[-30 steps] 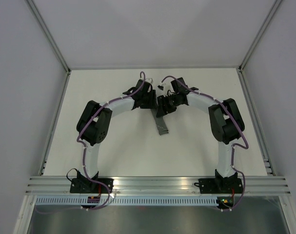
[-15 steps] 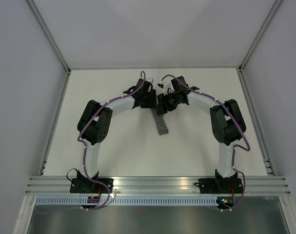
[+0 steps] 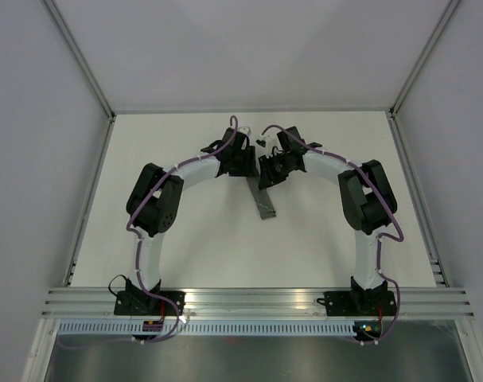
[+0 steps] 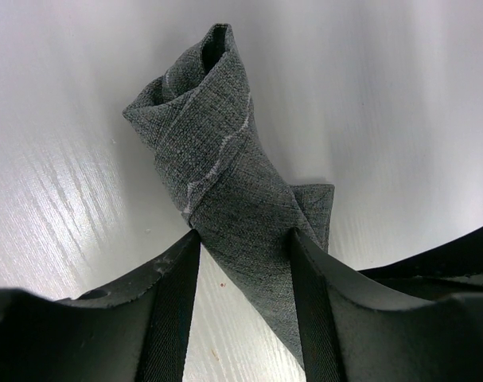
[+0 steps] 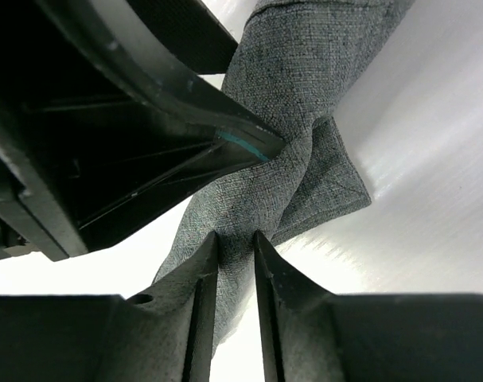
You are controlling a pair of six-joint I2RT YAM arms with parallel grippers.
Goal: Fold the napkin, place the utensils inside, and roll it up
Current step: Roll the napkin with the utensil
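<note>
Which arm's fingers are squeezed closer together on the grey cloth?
The right arm's fingers: they nip a thin fold of the napkin with barely a gap between them. The left arm's fingers stand wider, either side of the thick rolled part.

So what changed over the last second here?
The right gripper closed onto the rolled napkin. The left gripper kept its grip on it, and the napkin stayed where it lay on the table.

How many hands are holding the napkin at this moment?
2. The left hand clamps the rolled napkin across its width; the right hand pinches the fabric right beside it. Any utensils inside are hidden.
</note>
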